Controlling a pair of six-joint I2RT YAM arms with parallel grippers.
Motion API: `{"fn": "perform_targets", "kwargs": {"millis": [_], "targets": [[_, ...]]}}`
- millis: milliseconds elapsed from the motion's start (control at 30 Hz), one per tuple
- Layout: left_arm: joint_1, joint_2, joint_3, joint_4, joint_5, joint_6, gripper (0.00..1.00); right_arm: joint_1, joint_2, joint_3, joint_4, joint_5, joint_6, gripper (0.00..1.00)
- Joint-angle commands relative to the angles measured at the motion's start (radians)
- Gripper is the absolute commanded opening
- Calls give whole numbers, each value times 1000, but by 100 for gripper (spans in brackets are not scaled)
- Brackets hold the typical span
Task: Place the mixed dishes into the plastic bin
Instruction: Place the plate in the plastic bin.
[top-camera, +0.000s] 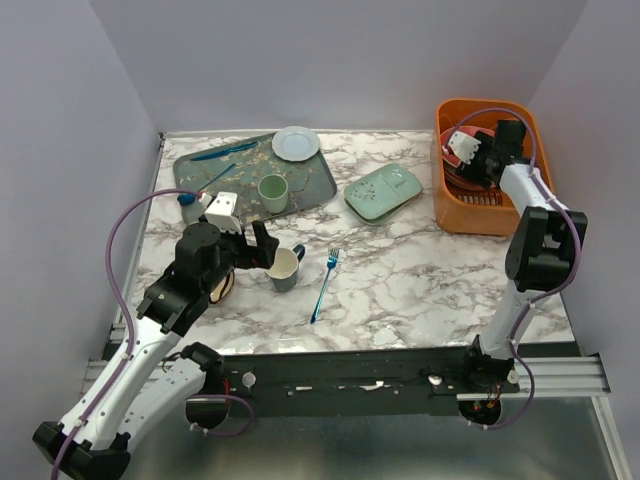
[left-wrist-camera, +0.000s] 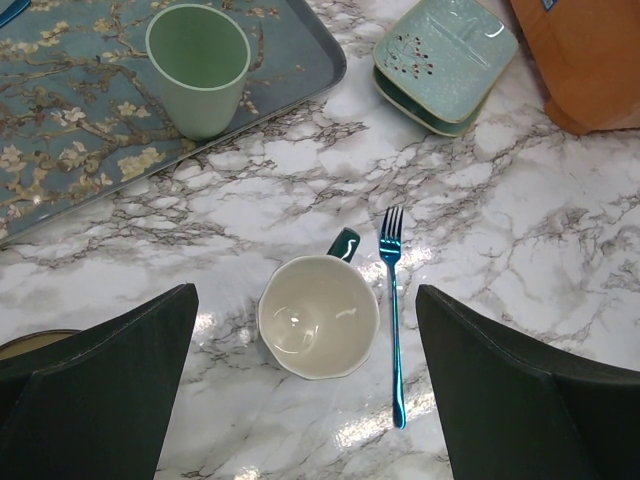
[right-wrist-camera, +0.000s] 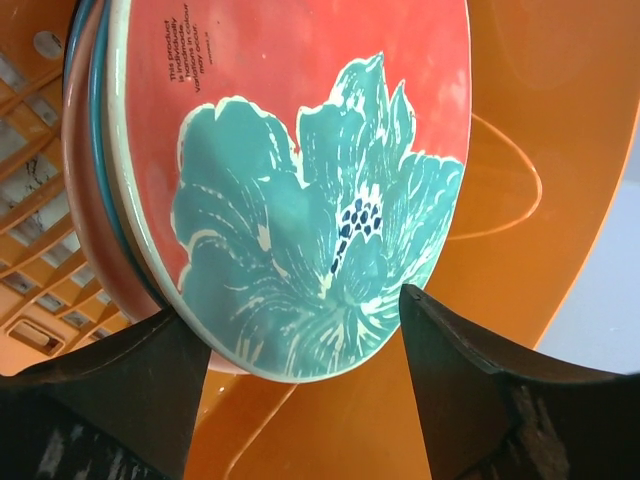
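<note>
Marbled tabletop (top-camera: 420, 270) carries a dark, cream-lined mug (left-wrist-camera: 318, 316) and pale-green divided dish (left-wrist-camera: 447, 58).

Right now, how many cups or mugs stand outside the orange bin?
2: a pale-green cup on the floral tray, and a dark mug on the table beside the blue fork. The left arm may hide more.

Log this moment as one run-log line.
left gripper: open, over teal mug | right gripper: open, flanking flower plate in orange bin | outside bin: teal mug, green divided dish

Top view overlooks the table (top-camera: 420, 280); left wrist looks down at mug (left-wrist-camera: 318, 315), right wrist close inside bin (right-wrist-camera: 540, 100).
</note>
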Motion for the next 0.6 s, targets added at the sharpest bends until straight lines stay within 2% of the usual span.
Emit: {"fn": "perform_targets", "kwargs": {"millis": [0, 200, 567], "targets": [[9, -4, -11, 13, 26, 9, 99, -19, 12, 70, -152, -30, 36, 82], [9, -9, -11, 13, 24, 9, 99, -19, 92, 242, -377, -70, 56, 87], [9, -13, -11, 13, 29, 7, 99, -21, 182, 401, -522, -82, 136, 90]]}}
